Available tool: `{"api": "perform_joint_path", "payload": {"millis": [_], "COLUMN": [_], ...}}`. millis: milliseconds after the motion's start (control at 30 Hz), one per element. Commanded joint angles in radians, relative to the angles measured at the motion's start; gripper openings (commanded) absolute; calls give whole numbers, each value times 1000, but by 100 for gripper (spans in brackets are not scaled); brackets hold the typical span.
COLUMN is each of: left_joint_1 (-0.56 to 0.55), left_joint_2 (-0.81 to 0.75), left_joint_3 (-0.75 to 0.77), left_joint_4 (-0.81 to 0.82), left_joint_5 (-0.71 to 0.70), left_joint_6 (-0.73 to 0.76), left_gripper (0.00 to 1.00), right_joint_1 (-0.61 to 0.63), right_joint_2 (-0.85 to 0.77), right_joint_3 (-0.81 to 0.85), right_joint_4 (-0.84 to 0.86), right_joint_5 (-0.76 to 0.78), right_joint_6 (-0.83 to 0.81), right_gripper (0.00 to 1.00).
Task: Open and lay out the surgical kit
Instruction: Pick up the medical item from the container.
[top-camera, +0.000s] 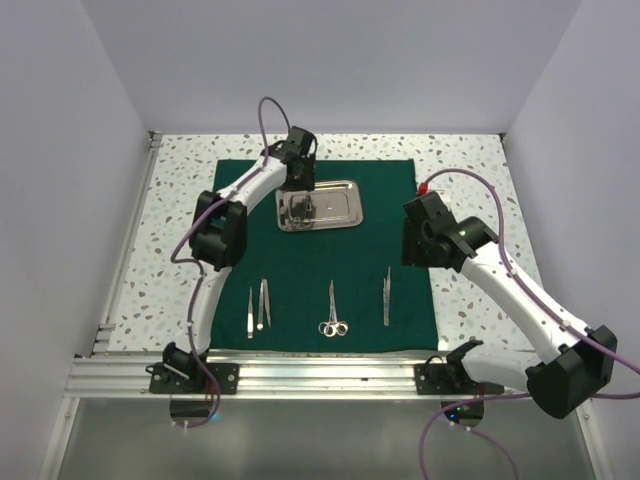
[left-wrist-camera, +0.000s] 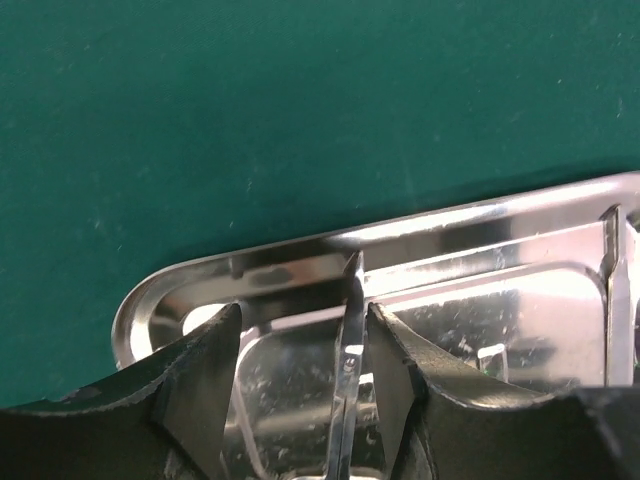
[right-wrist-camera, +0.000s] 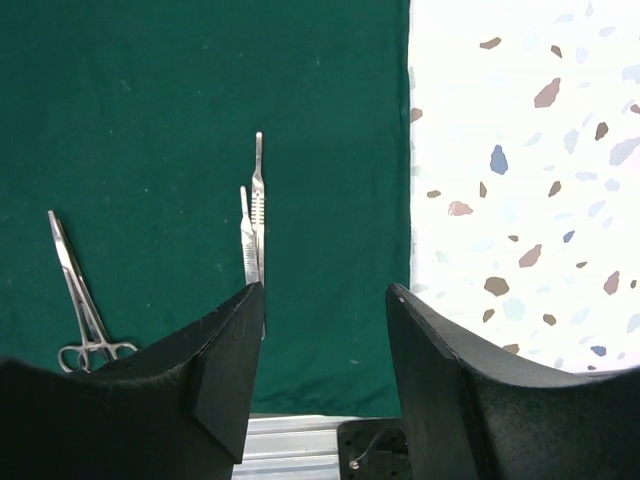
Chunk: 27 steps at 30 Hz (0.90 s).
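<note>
- Find the dark green cloth wrap (top-camera: 300, 265) spread flat on the speckled table (top-camera: 170, 230), with the steel tray (top-camera: 345, 210) on its far half.
- Count along the cloth's near edge: two tweezers (top-camera: 265, 303) at left, scissors (top-camera: 332, 305) in the middle, two more slim steel pieces (top-camera: 386, 297) at right, all lying apart.
- Read the left gripper (left-wrist-camera: 303, 320) as open: low in the tray, straddling one slim instrument (left-wrist-camera: 348, 370) without pinching it, clear space on one side, almost none on the other.
- Read the right gripper (right-wrist-camera: 325, 300) as open and empty, hanging above the cloth's right border near the slim steel pieces, only cloth and table in the gap.
- Judge the layout nearly done, with the tray's piece probably among the last to come out.
- Expect that piece to be light, stiff and slick, steel on steel, prone to skate or pivot if squeezed off-centre.
- Take it across the shank near mid-length, not at the thin tip, and close squarely to stop it swinging.
- Lift straight up before carrying sideways, to avoid dragging the light tray or catching its rim.
- Treat the cloth as soft and easily rucked; set down gently to keep the laid pieces in place.
</note>
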Motion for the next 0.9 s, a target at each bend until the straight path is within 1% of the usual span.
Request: {"api": "perform_joint_path", "payload": {"millis": [0,167,267,367,467,500,600,700,800,867], "left_joint_1": [13,13,11,11,6,3,-7,-26,-37,-38], "left_joint_2": [47,110,138,147,137,133,124,104,110,123], "left_joint_3": [84,104,115,120,100,83,60,32,46,51], "left_joint_4": [3,4,1,-11,-23,-29,-45,-36,-52,-66], "left_joint_5": [33,53,45,32,-5,-40,-89,-129,-131,-126], "left_joint_6": [34,28,31,32,51,58,89,121,127,118], "left_gripper": [57,57,55,48,40,37,36,36,36,33], "right_joint_1": [-5,-6,-6,-5,-6,-6,-11,-12,-12,-15], "right_joint_2": [21,76,107,131,147,150,153,156,158,156], "right_joint_3": [63,99,129,153,167,169,164,150,146,146], "right_joint_4": [-4,-2,-4,-4,-2,-2,7,21,30,34], "right_joint_5": [42,41,39,45,50,51,44,28,21,19], "right_joint_6": [10,-21,-38,-53,-70,-72,-78,-79,-81,-89], "right_gripper": [56,56,56,56,56,56,56,56,56,56]}}
